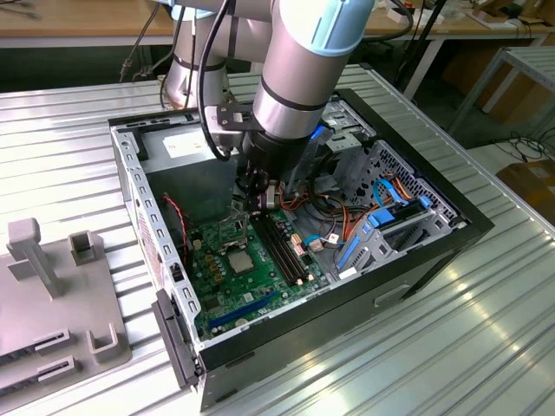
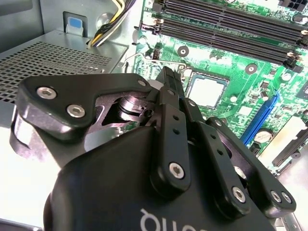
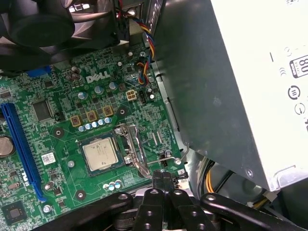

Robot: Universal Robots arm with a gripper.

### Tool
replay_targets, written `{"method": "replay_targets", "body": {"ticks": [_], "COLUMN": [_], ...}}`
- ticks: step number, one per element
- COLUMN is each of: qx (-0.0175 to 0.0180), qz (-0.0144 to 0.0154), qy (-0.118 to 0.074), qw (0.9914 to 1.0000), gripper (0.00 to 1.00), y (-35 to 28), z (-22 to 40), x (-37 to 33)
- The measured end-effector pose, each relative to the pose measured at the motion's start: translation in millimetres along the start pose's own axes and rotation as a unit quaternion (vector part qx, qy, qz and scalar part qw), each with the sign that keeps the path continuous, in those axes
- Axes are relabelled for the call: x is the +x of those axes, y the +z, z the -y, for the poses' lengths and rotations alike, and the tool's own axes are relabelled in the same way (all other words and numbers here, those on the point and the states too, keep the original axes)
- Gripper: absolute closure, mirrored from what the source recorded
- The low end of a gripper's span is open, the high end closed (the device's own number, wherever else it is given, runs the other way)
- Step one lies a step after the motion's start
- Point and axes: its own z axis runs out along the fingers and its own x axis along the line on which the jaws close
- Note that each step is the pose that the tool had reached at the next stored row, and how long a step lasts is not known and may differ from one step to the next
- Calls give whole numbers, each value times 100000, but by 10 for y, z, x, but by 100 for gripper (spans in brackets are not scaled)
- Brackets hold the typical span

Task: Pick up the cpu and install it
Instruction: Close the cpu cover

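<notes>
The cpu (image 3: 100, 154), a small square chip with a silver-grey top, lies flat in the socket on the green motherboard (image 3: 57, 120). It also shows in the second wrist view (image 2: 207, 91) and the exterior view (image 1: 238, 257). The socket's metal frame and lever (image 3: 132, 149) stand beside the chip on the power-supply side. My gripper (image 3: 163, 180) is shut with nothing between its fingers. It hangs low inside the case, just off the socket's lever side, apart from the chip. In the exterior view the gripper (image 1: 256, 204) sits under the arm's wrist.
A grey power-supply box (image 3: 231, 86) stands close to the gripper. Black memory slots (image 2: 231, 19), a blue expansion slot (image 3: 19, 144), a dark fan (image 3: 38, 24) and coloured cables (image 1: 347, 221) surround the socket. The case walls (image 1: 139, 199) enclose it all. A grey fixture (image 1: 52, 295) sits on the table.
</notes>
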Motion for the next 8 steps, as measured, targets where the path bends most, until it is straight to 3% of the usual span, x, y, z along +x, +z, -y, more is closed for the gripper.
{"method": "replay_targets", "body": {"ticks": [8], "qx": [18], "qz": [-56], "qy": [5], "qw": [100000], "gripper": [89], "y": [-1], "z": [5], "x": [15]}}
